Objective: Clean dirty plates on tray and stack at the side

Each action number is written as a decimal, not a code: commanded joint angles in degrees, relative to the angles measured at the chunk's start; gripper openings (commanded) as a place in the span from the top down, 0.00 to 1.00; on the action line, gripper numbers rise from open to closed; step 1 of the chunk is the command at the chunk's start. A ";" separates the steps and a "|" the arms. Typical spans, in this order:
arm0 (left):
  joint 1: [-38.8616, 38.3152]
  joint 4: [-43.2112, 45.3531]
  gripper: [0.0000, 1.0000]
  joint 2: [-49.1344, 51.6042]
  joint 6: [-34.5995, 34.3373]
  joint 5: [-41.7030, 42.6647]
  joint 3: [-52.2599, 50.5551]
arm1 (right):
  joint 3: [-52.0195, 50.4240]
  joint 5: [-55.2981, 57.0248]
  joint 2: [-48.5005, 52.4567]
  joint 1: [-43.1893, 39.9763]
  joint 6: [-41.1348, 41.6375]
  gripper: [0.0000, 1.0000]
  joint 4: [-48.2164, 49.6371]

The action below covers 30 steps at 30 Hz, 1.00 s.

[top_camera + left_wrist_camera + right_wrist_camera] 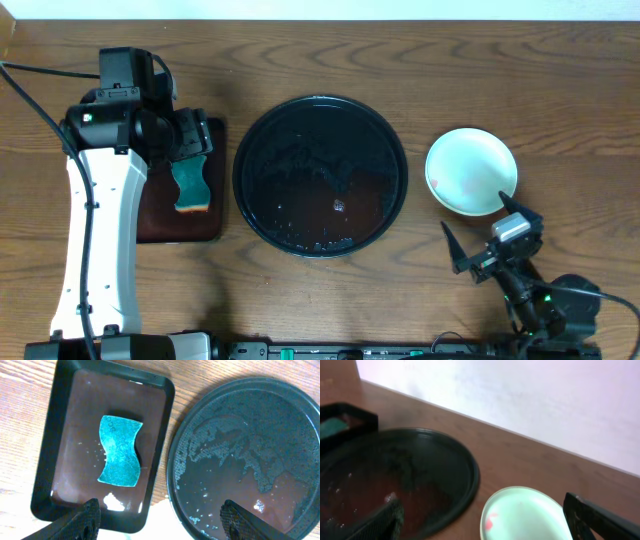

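The round black tray (320, 175) sits mid-table, wet, with foam flecks and no plates on it; it also shows in the left wrist view (245, 455) and the right wrist view (395, 475). A pale blue-green plate (471, 171) with a small red smear near its rim lies on the table right of the tray, and shows in the right wrist view (525, 515); whether more plates lie under it cannot be told. My left gripper (160, 517) is open and empty above the gap between the trays. My right gripper (485, 520) is open and empty, just in front of the plate.
A smaller dark rectangular tray (150, 225) lies left of the round tray, holding brownish water and a teal sponge (190, 185), which also shows in the left wrist view (120, 450). A pale wall runs along the table's far edge.
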 commanded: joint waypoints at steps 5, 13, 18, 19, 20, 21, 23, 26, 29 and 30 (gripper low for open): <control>0.02 -0.11 0.23 0.20 -0.28 0.15 0.70 | -11.61 7.58 -8.26 1.27 12.79 0.01 9.14; 0.02 -0.11 0.23 0.20 -0.26 0.15 0.68 | -14.45 10.16 -9.03 1.38 8.72 0.01 11.32; 0.02 -0.11 0.23 0.20 -0.26 0.15 0.68 | -14.43 10.34 -9.03 1.38 8.24 0.01 11.32; 0.02 -0.11 0.22 0.20 -0.28 0.15 0.70 | -14.43 10.34 -9.01 1.38 8.24 0.01 11.32; 0.02 -0.11 0.23 0.20 -0.28 0.15 0.68 | -14.43 10.34 -9.01 1.38 8.24 0.01 11.32; 0.02 -0.11 0.22 0.20 -0.28 0.15 0.68 | -14.43 10.34 -9.01 1.38 8.24 0.01 11.32; 0.02 -0.11 0.23 0.20 -0.28 0.15 0.70 | -14.43 10.34 -9.01 1.38 8.24 0.01 11.32; 0.02 -0.11 0.22 0.20 -0.28 0.15 0.70 | -14.43 10.34 -9.01 1.38 8.24 0.01 11.32; 0.02 -0.11 0.23 0.20 -0.26 0.15 0.68 | -14.43 10.34 -9.01 1.38 8.26 0.01 11.32; 0.02 -0.11 0.22 0.20 -0.28 0.15 0.68 | -14.43 10.34 -9.01 1.38 8.24 0.01 11.32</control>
